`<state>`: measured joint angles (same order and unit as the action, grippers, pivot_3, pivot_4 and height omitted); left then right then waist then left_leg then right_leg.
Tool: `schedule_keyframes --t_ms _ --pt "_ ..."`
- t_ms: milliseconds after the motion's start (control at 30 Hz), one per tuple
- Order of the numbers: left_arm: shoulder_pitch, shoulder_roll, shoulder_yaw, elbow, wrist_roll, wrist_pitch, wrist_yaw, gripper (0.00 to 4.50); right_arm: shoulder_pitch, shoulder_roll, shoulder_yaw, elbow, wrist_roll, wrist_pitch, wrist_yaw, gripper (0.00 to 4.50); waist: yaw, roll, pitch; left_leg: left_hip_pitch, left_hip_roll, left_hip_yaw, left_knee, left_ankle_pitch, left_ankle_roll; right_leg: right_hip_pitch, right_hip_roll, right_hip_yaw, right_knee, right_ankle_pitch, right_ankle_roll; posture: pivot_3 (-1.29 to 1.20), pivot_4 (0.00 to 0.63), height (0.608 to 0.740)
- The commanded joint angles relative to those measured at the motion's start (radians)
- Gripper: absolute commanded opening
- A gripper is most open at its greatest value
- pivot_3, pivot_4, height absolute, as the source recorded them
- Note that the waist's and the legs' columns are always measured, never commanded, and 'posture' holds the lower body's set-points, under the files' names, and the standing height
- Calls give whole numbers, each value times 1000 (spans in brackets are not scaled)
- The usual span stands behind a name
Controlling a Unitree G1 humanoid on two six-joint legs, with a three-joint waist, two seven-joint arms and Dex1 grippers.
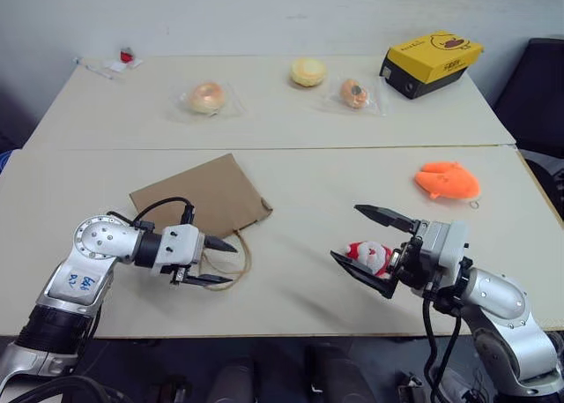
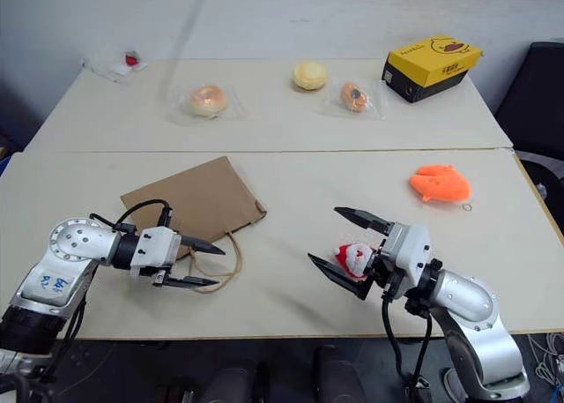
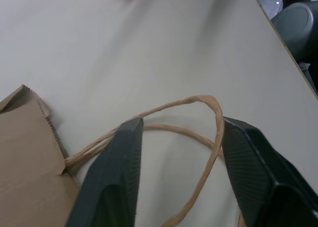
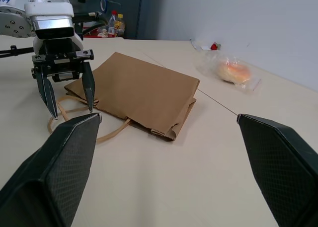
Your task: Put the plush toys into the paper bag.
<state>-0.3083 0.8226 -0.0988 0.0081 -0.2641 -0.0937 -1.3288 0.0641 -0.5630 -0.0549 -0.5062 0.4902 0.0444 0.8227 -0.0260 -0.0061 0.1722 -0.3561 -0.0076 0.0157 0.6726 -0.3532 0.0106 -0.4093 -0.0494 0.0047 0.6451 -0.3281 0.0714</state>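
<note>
Left hand (image 1: 222, 262) hovers low over the tabletop (image 1: 291, 169) at the mouth end of the paper bag (image 1: 201, 194), its two black fingers partly apart and straddling the twisted cord handles (image 3: 198, 118); in the left wrist view one cord loop arches between the finger pads without being pinched, so nothing is held yet. The bag lies flat and closed, its opening toward the robot. Right hand (image 1: 374, 247) stands wide, with the red-and-white Santa toy (image 1: 368, 254) lying on the tabletop below it. The orange fish toy (image 1: 448, 180) lies well apart, off to the robot's right, with its small ring (image 1: 474, 204) beside it. The step in hand looks like getting the bag open, and doing it well probably means catching only the upper handle, not both cords at once, since pinching both would keep the mouth shut. The fingers should narrow on the top of the arch, where the loop stands clear of the surface, then lift gently so the upper wall peels away from the lower. Stiff paper may drag the whole bag along, so a slow lift seems wise. The right hand should hold off until a clear gap shows.
</note>
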Motion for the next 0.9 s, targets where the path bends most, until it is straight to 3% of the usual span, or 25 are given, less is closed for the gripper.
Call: schedule_keyframes --t_ms 33,133,233,333,433,567,800,900 --pt "-40 -6 -6 48 30 -71 -12 1094 5 10 -1 -12 -9 -25 3 4500 1 0 0 0 0 0 0 0 0 0 0 0 0 0 0 0 150 740" --pt "-78 -41 -2 67 2 -55 -7 182 12 14 3 -12 -14 -27 2 4500 3 0 0 0 0 0 2 0 0 0 0 0 0 0 0 0 150 740" --pt "-127 -85 25 38 -88 49 2 80 6 18 6 -14 -7 -13 -1 4500 9 0 0 -2 0 0 5 0 1 0 0 -1 3 0 0 0 150 740" --pt "-212 -111 65 -42 -278 301 7 80 -18 19 18 -16 14 49 -18 4500 13 -2 1 -3 0 -1 8 0 1 -1 0 -1 7 0 0 0 150 740" --pt "-323 -142 82 -58 -371 447 34 0 -73 24 43 -14 31 110 -23 3835 19 -2 1 -4 0 -2 10 0 1 -1 0 -1 8 0 0 0 150 740" --pt "-442 -193 90 -24 -414 584 106 0 -129 8 86 27 -24 155 -23 2536 22 -2 1 -4 0 -2 10 0 0 -1 1 -1 8 0 0 0 150 740" --pt "-441 -291 50 -45 -375 580 137 0 -208 46 139 136 -128 107 -34 28 22 -2 1 -4 0 -2 11 0 -1 -2 2 -1 8 0 0 0 150 740" --pt "-415 -308 31 -76 -364 585 151 0 -278 91 176 210 -183 83 -56 28 19 -2 1 -4 0 -2 11 1 -1 -2 2 0 9 0 0 0 150 740"
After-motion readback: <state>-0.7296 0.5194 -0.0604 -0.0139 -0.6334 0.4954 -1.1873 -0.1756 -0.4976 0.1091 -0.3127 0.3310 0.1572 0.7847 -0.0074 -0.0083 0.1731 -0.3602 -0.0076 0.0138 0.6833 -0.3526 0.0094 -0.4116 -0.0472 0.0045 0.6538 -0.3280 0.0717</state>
